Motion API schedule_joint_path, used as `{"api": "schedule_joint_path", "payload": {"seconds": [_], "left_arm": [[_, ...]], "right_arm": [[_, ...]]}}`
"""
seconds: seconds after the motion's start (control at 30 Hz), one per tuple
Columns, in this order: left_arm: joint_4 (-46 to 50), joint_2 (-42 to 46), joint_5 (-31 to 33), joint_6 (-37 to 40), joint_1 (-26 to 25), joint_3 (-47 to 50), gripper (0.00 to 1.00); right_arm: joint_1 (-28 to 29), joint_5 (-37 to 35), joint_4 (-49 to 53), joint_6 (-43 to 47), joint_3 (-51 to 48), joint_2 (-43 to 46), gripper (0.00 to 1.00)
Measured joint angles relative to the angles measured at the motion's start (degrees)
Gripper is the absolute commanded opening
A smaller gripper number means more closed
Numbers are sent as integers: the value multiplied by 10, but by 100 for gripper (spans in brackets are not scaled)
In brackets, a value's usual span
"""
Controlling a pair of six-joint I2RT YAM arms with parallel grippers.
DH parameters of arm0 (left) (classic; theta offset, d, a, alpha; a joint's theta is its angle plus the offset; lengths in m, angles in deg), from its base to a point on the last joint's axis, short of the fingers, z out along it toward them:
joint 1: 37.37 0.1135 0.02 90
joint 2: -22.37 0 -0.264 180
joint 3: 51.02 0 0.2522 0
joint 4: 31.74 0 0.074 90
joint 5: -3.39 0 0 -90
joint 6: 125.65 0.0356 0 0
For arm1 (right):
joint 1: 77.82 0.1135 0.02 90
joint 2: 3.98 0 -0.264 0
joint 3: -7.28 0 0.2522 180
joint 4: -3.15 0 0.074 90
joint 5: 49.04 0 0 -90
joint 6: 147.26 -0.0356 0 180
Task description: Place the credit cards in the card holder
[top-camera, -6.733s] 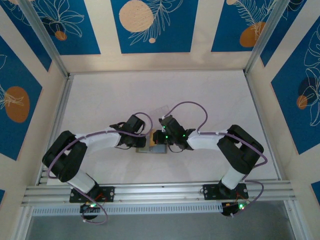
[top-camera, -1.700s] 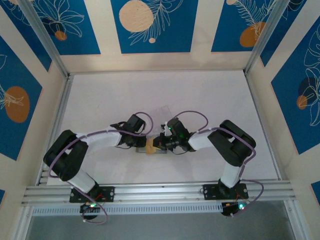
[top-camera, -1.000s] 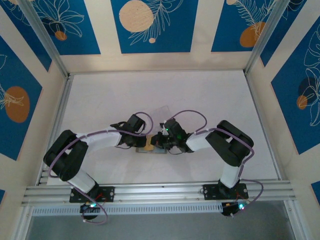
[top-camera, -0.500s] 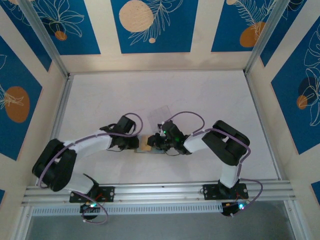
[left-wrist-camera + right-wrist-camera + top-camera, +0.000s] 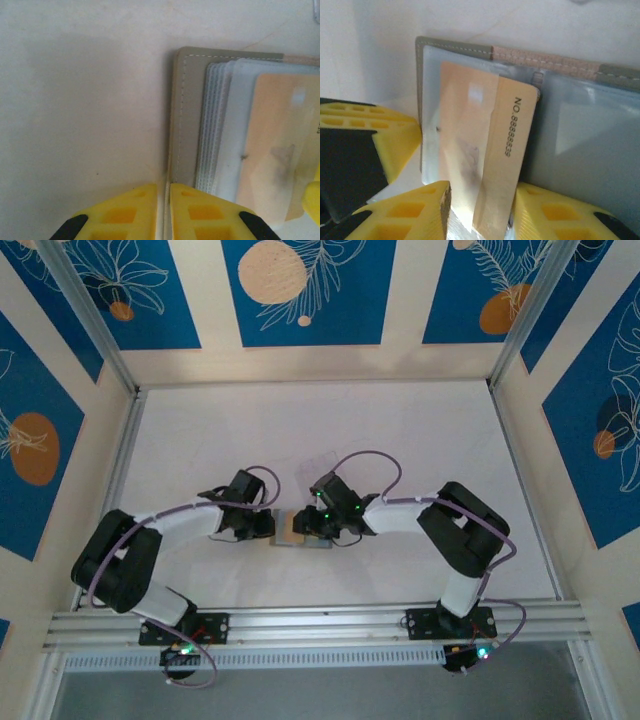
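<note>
Tan plastic is what I have between my right-hand fingers: a tan credit card (image 5: pixel 512 125) printed with a number along one edge. It lies on the open card holder (image 5: pixel 187 125), with most of its face already under a clear sleeve (image 5: pixel 460 125) on the holder's left half and its numbered edge still bare. The holder lies flat on the table (image 5: pixel 320 430), a little in from the near edge and about midway between the left and right edges.

My right gripper (image 5: pixel 480 192) stands with its jaws parted on either side of the card's near end. A sliver of pale sleeve shows beside one finger, so I judge it is no longer clamping. My left gripper (image 5: pixel 167 187) sits at the near left corner of the holder with its fingers almost together. I cannot tell whether they nip the grey cover or only press beside it.

I expect the card to be light, stiff and slick, so it should slide rather than bend. The best push is on its bare long edge, straight left into the pocket. The sleeves are soft and floppy, and a tilted card could catch a lip or buckle one. The holder is light too and would probably skate on the table, so it needs pinning at that left corner.
</note>
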Motion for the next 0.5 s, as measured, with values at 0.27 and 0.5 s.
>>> {"api": "schedule_joint_path", "payload": {"seconds": [0.27,0.5], "left_arm": [[-10,-9,-3,0,0,0,13],[-10,-9,-3,0,0,0,13]], "right_arm": [[0,-35,154,56,48,10,17],[1,-68,224,78,94,7,0]]}}
